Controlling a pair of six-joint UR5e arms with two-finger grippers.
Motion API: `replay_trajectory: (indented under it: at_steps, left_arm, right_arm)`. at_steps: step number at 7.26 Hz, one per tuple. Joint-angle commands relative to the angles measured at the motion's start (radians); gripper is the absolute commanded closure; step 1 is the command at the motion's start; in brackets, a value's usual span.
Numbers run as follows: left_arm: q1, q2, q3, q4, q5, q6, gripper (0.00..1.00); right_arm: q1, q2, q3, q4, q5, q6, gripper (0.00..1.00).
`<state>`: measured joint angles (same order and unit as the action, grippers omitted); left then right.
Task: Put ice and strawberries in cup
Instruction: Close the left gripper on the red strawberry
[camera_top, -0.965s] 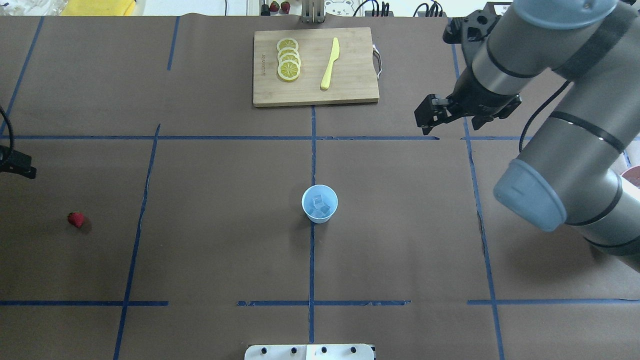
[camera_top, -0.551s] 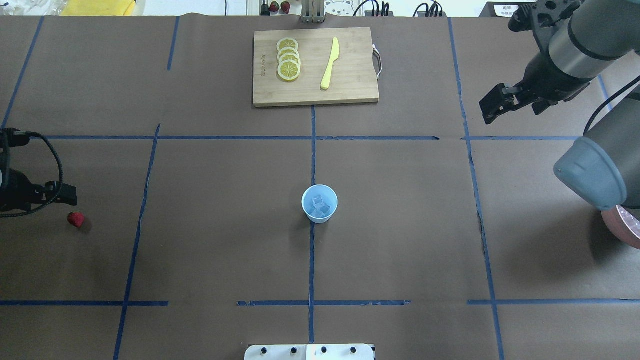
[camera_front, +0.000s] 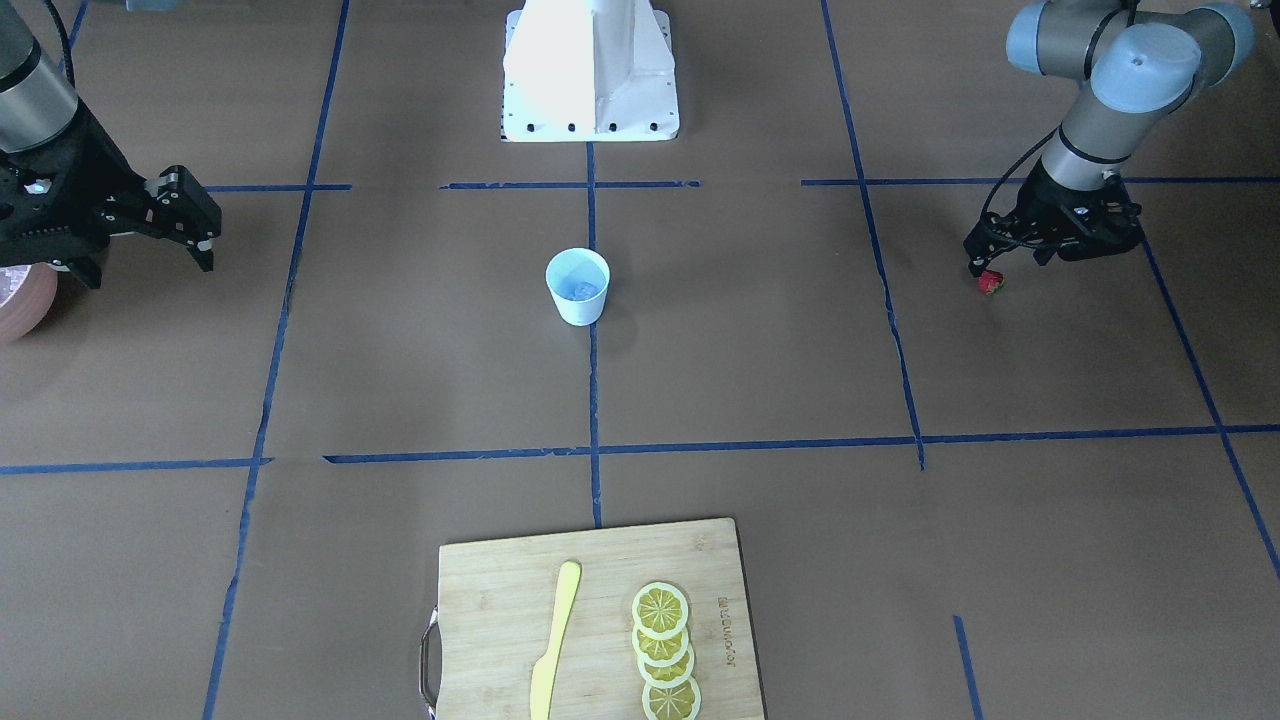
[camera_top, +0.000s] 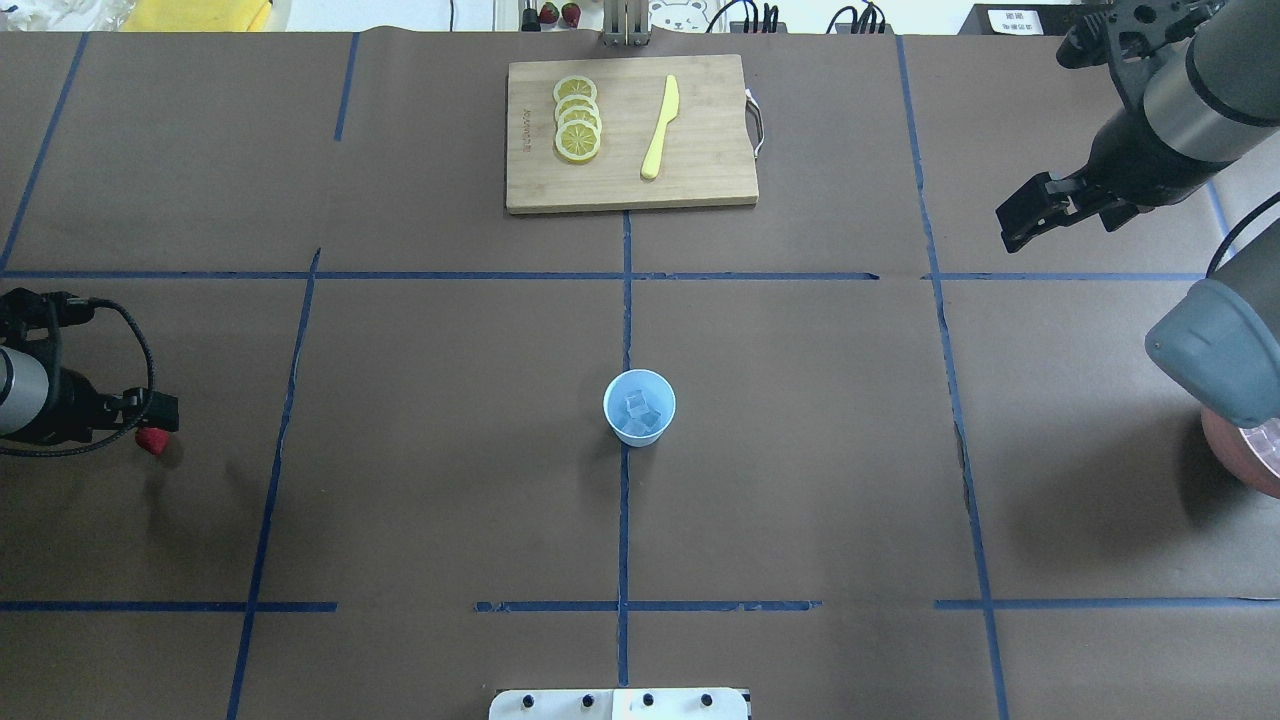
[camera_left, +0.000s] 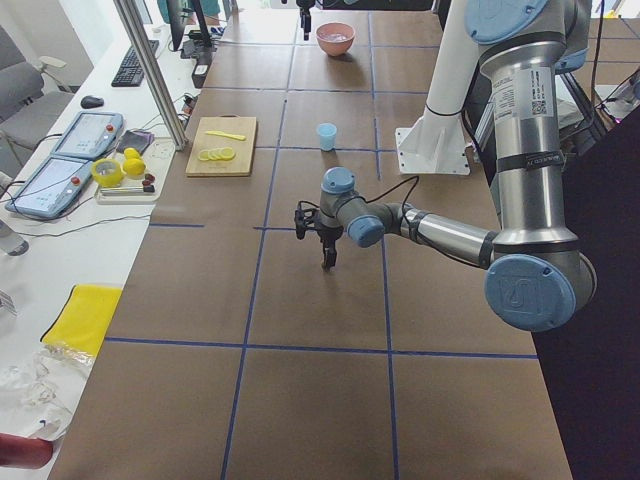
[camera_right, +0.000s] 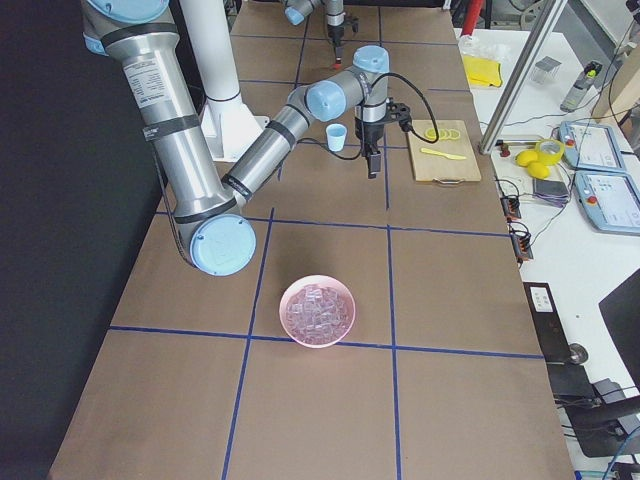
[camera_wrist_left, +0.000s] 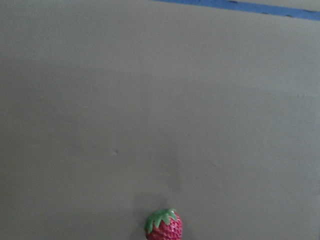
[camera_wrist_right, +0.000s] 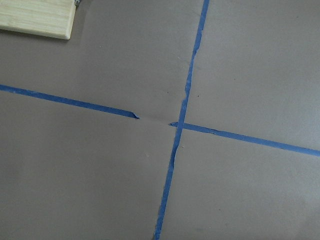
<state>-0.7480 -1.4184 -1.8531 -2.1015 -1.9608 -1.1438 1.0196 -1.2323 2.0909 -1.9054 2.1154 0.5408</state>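
Here one cup (camera_front: 578, 308) stands at the centre of the overhead frame and holds ice (camera_top: 640, 410), with at least two cubes discernible. Many more cubes fill one pink bowl (camera_right: 286, 300) in the lower middle of the right-side view. One strawberry (camera_front: 990, 284) lies on the table (camera_top: 400, 500) at the mid-left edge of the overhead frame, just under the tip of the left gripper (camera_front: 995, 258). Whether its fingers touch the fruit, or stand apart or together, cannot be told. The right gripper (camera_front: 205, 240), upper right in the overhead frame, has its fingers apart and empty. One cutting board (camera_top: 700, 180) at top centre carries four lemon slices (camera_top: 577, 118) and one yellow knife (camera_top: 660, 128).
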Motion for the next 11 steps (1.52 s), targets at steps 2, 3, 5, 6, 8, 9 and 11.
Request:
replay_trajectory:
  at_steps: [2, 3, 5, 6, 8, 9, 11]
  left_arm:
    - [0.007, -0.036, 0.046, -0.003, -0.001, -0.004, 0.05]
    - [0.007, -0.046, 0.060, -0.003, -0.001, -0.004, 0.06]
    - [0.006, -0.047, 0.060, -0.005, -0.004, -0.008, 0.12]
    - [0.006, -0.045, 0.061, -0.005, -0.004, -0.010, 0.19]
    - [0.004, -0.040, 0.061, -0.005, -0.006, -0.010, 0.26]
    - [0.004, -0.039, 0.063, -0.005, -0.006, -0.008, 0.26]
    - [0.006, -0.036, 0.061, -0.005, -0.009, -0.010, 0.26]
  right_arm:
    - [-0.001, -0.001, 0.001, 0.000, 0.000, 0.001, 0.01]
    - [-0.001, -0.001, 0.001, 0.000, 0.000, 0.001, 0.01]
    - [0.000, -0.001, 0.001, 0.000, 0.000, 0.001, 0.01]
    - [0.000, -0.001, 0.001, 0.000, 0.000, 0.001, 0.01]
    - [0.000, -0.001, 0.001, 0.000, 0.000, 0.001, 0.01]
    - [0.000, -0.001, 0.001, 0.000, 0.002, 0.001, 0.01]
    - [0.000, -0.001, 0.001, 0.000, 0.002, -0.001, 0.01]
